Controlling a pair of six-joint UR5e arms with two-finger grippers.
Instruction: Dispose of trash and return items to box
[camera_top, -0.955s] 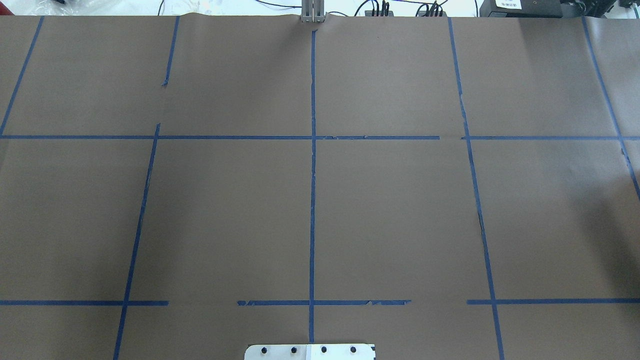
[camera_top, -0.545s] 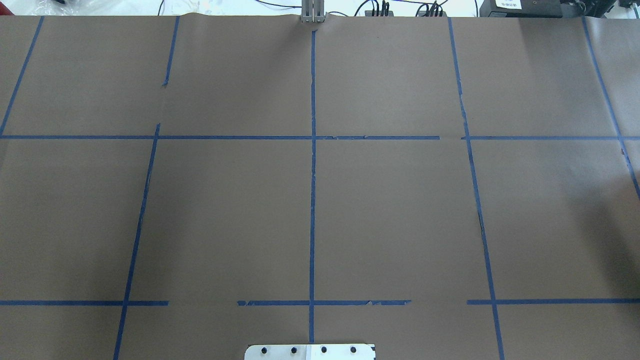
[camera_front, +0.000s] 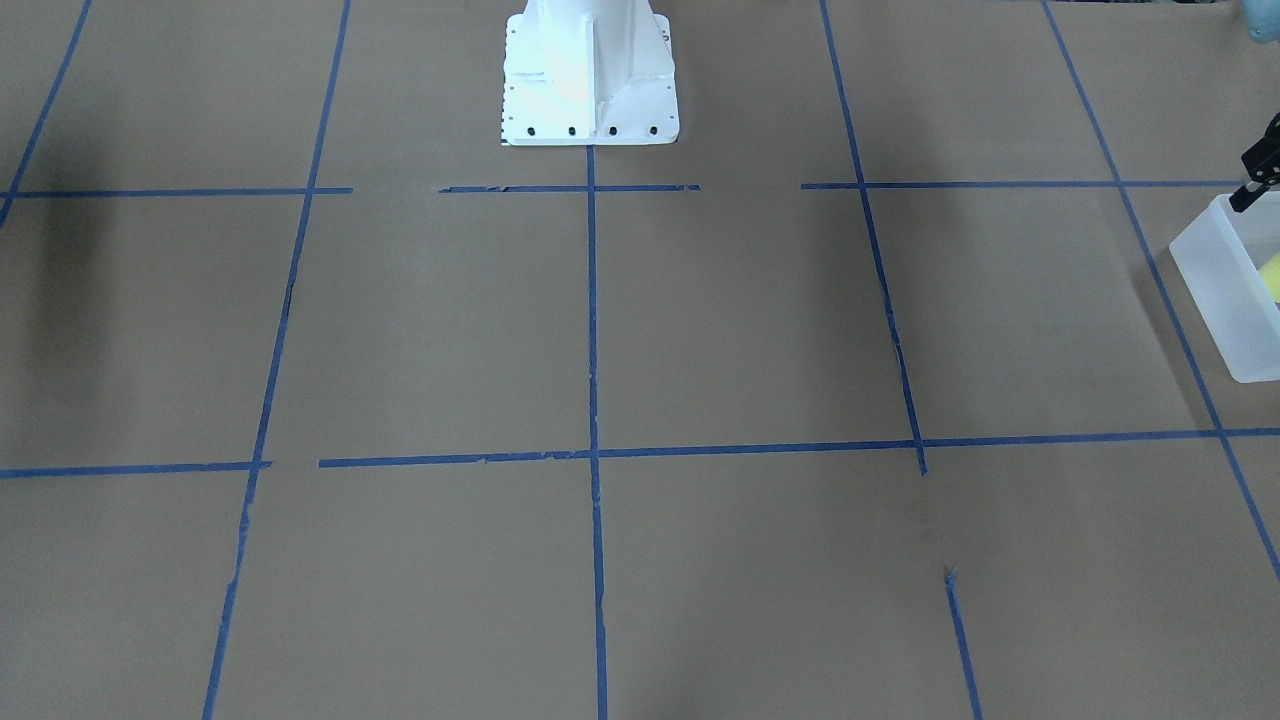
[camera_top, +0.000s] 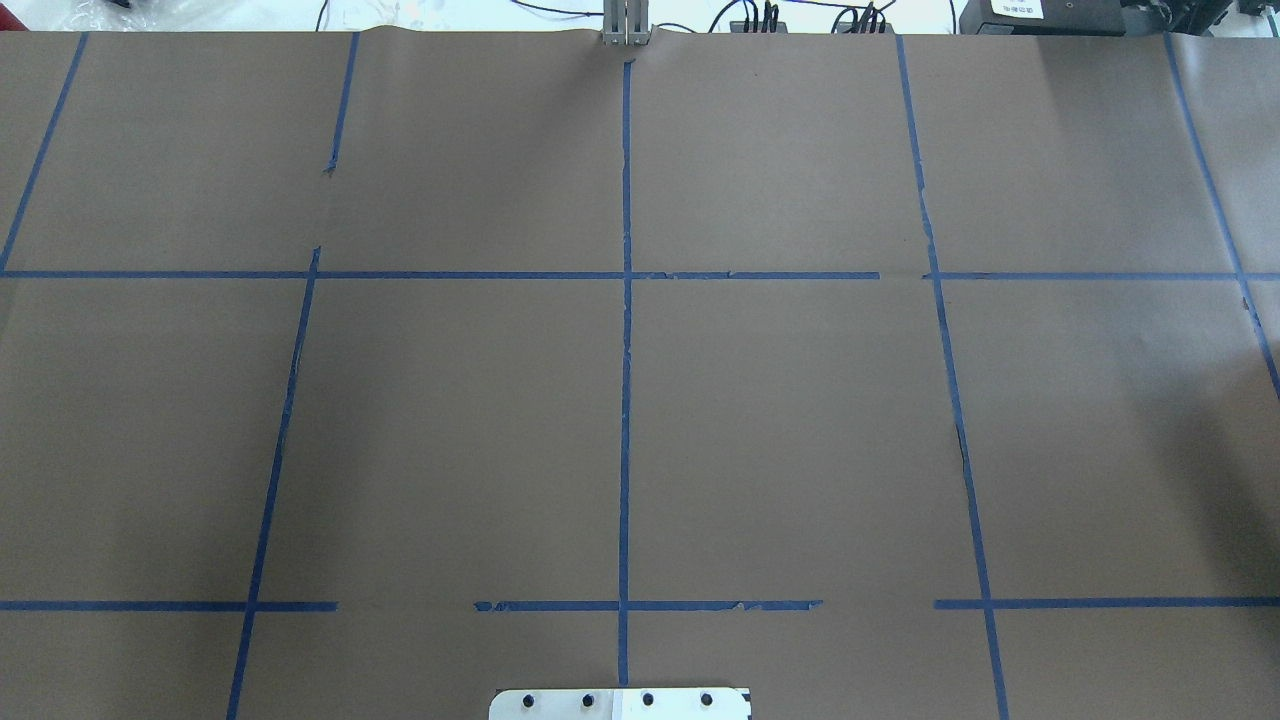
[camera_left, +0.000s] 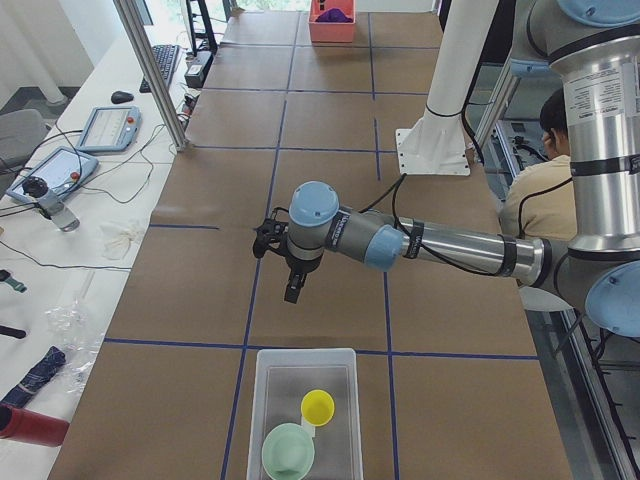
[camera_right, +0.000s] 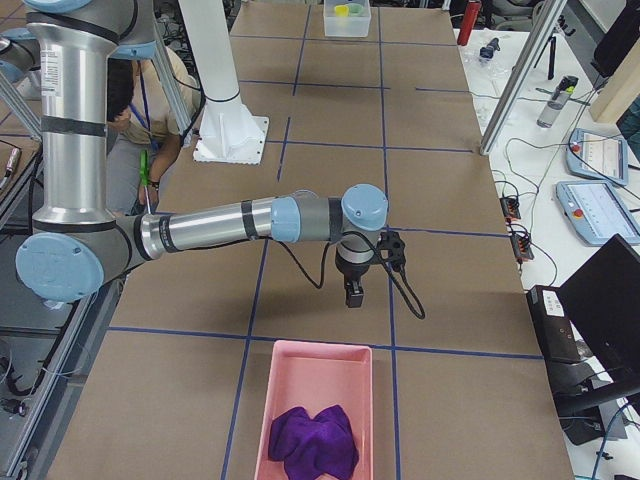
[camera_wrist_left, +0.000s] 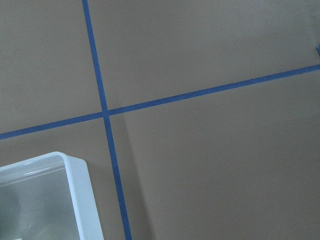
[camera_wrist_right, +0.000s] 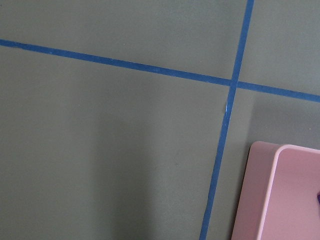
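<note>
The translucent white box (camera_left: 300, 372) stands at the table's left end. The yellow-green cup (camera_left: 318, 406) and the mint bowl (camera_left: 288, 452) sit inside it. The box also shows at the right edge of the front view (camera_front: 1225, 290) and in the left wrist view (camera_wrist_left: 80, 200). My left gripper (camera_left: 293, 292) hangs over the table just short of the box, empty. My right gripper (camera_right: 353, 296) hangs near the pink bin (camera_right: 318, 385), empty. I cannot tell whether either gripper is open or shut.
A purple cloth (camera_right: 312, 442) lies in the pink bin at the table's right end; the bin's corner shows in the right wrist view (camera_wrist_right: 280, 190). The white robot base (camera_front: 588, 75) stands mid-table at the near edge. A seated person (camera_left: 535, 195) is behind the robot.
</note>
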